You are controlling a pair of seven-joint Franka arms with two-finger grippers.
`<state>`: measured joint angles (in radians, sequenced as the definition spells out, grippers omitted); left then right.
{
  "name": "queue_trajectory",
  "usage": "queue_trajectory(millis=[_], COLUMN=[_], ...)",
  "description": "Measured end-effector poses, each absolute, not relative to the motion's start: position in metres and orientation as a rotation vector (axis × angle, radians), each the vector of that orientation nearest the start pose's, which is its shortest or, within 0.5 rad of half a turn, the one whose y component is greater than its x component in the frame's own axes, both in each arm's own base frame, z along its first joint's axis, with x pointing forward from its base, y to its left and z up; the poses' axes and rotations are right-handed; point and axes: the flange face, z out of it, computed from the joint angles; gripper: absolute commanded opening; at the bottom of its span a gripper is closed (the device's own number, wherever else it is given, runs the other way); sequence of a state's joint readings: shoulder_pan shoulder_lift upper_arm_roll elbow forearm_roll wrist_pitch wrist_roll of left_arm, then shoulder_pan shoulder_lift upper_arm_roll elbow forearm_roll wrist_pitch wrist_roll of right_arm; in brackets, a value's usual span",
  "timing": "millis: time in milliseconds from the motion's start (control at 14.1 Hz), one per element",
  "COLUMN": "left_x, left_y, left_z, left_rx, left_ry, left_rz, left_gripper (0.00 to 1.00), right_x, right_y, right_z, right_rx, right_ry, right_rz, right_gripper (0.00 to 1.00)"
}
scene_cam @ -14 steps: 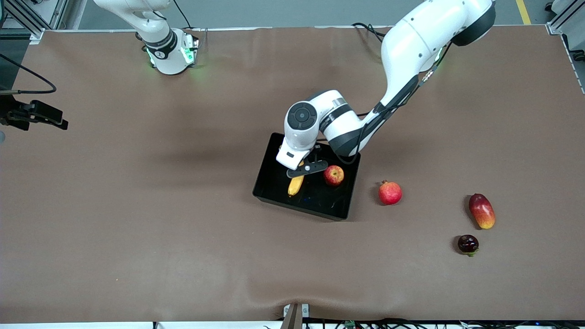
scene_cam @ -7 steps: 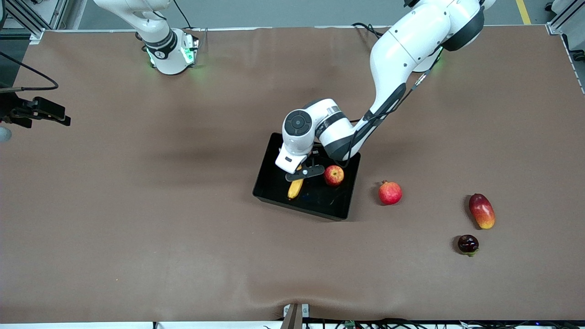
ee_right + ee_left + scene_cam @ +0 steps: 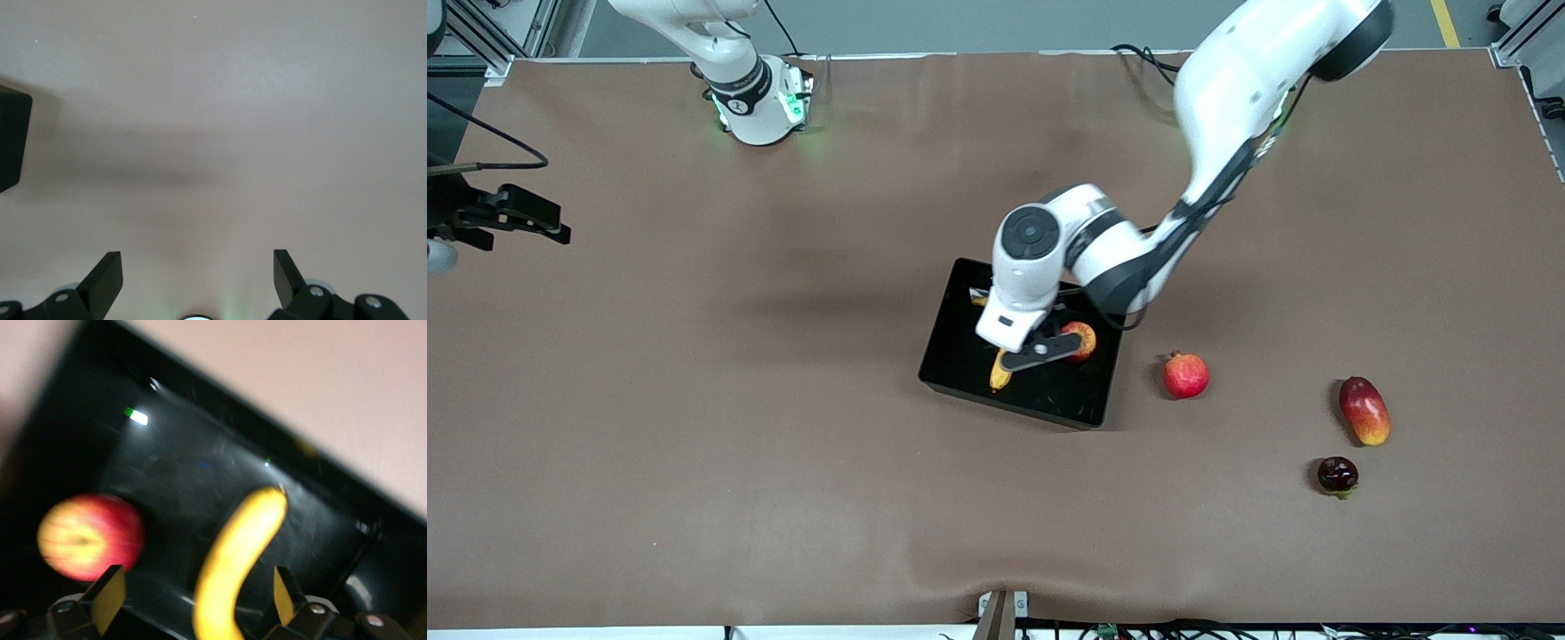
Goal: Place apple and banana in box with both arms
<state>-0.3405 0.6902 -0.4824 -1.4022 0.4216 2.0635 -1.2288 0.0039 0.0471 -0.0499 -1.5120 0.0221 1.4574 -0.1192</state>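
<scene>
Black box [image 3: 951, 356] holding banana [image 3: 999, 372] and apple [image 3: 1083, 334]; left hand [image 3: 193, 600] spread empty above; right hand [image 3: 197, 277] spread, empty

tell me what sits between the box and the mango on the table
In the front view, one fruit: a red pomegranate with a crown tip lies on the brown table between the black box and the mango, close beside the box.

Both arms were glossy white with rounded, jointed casings and black bands at the joints. The left arm [image 3: 1227, 98] carried a dark round cap on its wrist housing and a black cable along its forearm. The right arm [image 3: 729, 71] had a black collar with a small white mark and green lights glowing at its base. The fingers [image 3: 107, 600] were dark, flat, wedge-shaped, with silver screws at their mounts.
</scene>
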Motion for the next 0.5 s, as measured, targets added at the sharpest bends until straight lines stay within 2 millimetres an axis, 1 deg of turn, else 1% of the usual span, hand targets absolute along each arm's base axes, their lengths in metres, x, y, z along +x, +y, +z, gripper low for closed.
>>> queue_trajectory(millis=[142, 284, 356, 498], left_x=[0.576, 0.582, 0.584, 0.589], left_y=[-0.419, -0.370, -0.344, -0.290], left_z=[0.411, 0.478, 0.506, 0.550], left_rx=[-3.053, -3.000, -2.977, -2.963], left_ry=[-0.594, -0.679, -0.679, -0.595], left_rz=[-0.216, -0.271, -0.297, -0.299], left_gripper=[1.00, 1.00, 1.00, 1.00], right_x=[0.557, 0.557, 0.557, 0.559], right_y=[-0.024, -0.026, -0.025, -0.025], right_z=[0.618, 0.623, 0.624, 0.626], right_rx=[-3.109, -3.110, -3.112, -3.115], right_ry=[-0.110, -0.106, -0.108, -0.108], right_rz=[0.146, 0.132, 0.127, 0.099], right_gripper=[1.00, 1.00, 1.00, 1.00])
